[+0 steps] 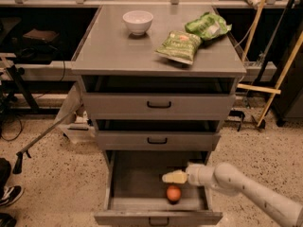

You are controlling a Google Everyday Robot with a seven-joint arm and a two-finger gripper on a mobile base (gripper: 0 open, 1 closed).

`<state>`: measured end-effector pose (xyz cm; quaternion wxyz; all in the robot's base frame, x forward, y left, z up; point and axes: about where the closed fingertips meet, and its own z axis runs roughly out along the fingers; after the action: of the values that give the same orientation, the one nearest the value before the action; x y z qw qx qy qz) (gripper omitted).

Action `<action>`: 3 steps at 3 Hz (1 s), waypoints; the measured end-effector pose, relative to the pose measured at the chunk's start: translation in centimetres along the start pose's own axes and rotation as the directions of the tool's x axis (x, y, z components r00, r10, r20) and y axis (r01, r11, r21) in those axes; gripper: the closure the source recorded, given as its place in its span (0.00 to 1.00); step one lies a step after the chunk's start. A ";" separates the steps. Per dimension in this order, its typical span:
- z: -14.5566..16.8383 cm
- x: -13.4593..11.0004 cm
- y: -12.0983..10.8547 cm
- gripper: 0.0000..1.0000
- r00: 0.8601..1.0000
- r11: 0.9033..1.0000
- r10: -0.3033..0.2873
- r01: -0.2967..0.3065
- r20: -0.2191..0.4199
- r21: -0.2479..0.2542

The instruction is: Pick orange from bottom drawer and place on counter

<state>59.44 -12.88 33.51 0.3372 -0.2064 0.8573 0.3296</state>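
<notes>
The orange (173, 193) lies in the open bottom drawer (158, 217), near its front, right of the middle. My gripper (173, 177), cream-coloured at the end of the pale arm coming in from the lower right, is inside the drawer just behind and above the orange, pointing left. It does not hold the orange. The counter (128, 48) is the grey top of the cabinet above the two closed drawers.
A white bowl (138, 21) stands at the counter's back left. Two green crisp bags (181, 46) (207, 26) lie at its right. Wooden poles (277, 79) lean to the right of the cabinet. A stand leg (42, 136) and shoes (7, 197) are on the left floor.
</notes>
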 end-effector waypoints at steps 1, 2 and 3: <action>6.9 3.9 3.5 0.00 0.998 0.999 0.050 -0.050 0.022 -0.003; 12.8 5.8 3.4 0.00 0.992 0.991 0.115 -0.118 0.051 0.066; 13.1 5.4 1.9 0.00 0.990 0.984 0.111 -0.121 0.081 0.131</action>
<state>60.45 -3.08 23.18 0.3620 -0.1202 0.8754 0.2970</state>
